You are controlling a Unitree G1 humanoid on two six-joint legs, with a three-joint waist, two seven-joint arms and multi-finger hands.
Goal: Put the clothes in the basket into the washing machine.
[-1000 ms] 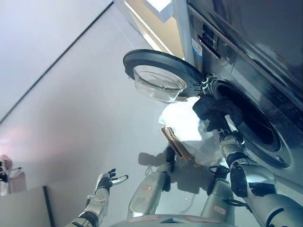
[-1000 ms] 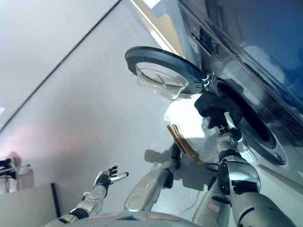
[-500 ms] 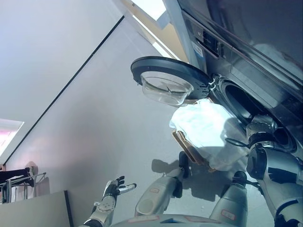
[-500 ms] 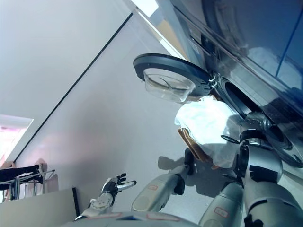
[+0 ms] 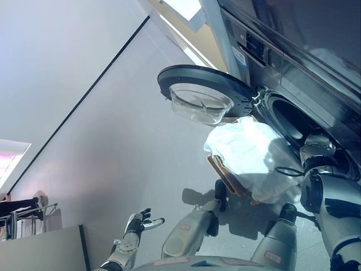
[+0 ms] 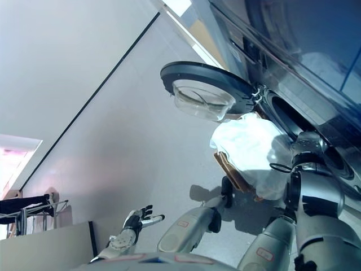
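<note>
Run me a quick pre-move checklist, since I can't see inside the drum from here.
1. Washing machine door open: ok.
2. Drum opening reachable: ok, right arm goes into it.
3. Right hand's hold: cannot tell, hidden inside the drum.
4. Left hand clear of the work: ok, open, low at the left.
5. Basket below the opening: ok.
6. White clothes loaded: not ok, piled in the basket.

A pale grey floor (image 5: 113, 164) fills most of the scene, smooth and softly reflective. A thin dark line (image 5: 79, 101) runs across it from 12 o'clock toward 9 o'clock. Beyond that line lies a lighter grey surface (image 5: 51, 45). At 8 o'clock stands a dark rack (image 5: 20, 212), beside a bright pinkish patch of light (image 5: 11, 158).
</note>
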